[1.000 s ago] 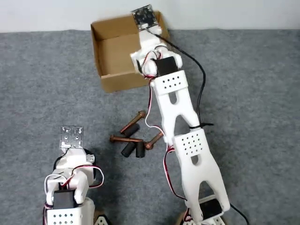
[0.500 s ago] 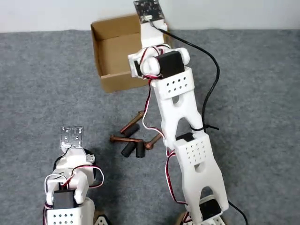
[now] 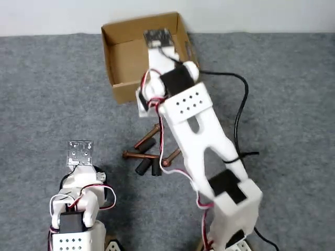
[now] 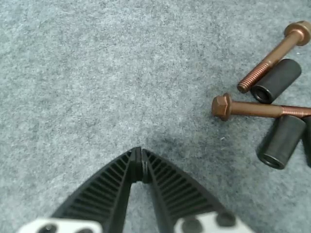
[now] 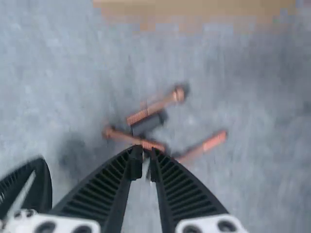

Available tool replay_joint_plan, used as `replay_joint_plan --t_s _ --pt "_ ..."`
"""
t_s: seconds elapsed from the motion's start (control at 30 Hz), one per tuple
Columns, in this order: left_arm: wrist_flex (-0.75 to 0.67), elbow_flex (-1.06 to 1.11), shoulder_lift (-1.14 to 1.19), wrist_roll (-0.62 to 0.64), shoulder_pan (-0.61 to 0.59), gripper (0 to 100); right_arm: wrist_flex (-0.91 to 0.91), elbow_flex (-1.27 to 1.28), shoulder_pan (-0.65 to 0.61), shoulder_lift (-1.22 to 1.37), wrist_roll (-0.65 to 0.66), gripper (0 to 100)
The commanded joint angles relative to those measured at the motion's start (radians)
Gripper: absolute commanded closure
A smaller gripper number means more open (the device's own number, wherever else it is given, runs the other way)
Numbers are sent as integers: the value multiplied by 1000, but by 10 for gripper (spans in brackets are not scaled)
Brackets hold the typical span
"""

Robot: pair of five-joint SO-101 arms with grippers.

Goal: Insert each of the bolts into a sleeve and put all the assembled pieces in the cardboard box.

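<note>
Bolts (image 3: 140,155) and sleeves (image 3: 156,167) lie loose near the cardboard box (image 3: 125,63).

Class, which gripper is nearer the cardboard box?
Right. The right gripper hangs above the bolts, toward the front wall of the cardboard box. The left gripper is low over the table beside the bolts, farther from the box.

Copper bolts (image 3: 140,155), black sleeves (image 3: 142,167) scattered, unassembled, near open cardboard box (image 3: 123,93).
</note>
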Motion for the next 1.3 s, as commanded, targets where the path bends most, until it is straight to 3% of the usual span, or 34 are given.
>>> replay_joint_plan --t_s 0.0,0.23,0.53,0.63,0.83,1.27 --pt "5 -4 -9 -9 -8 995 41 178 -42 -130 -48 980" --pt "3 -4 -9 -5 -3 995 15 430 -113 -182 -114 976" --pt "3 -4 -9 -5 -3 995 -252 710 -114 -182 -110 975" --pt "3 -4 -9 -5 -3 995 -320 735 -117 -182 -109 965" --pt "3 -4 -9 -5 -3 995 -340 736 -139 -180 -112 839" --pt "3 -4 -9 -5 -3 995 -412 730 -151 -13 -144 883"
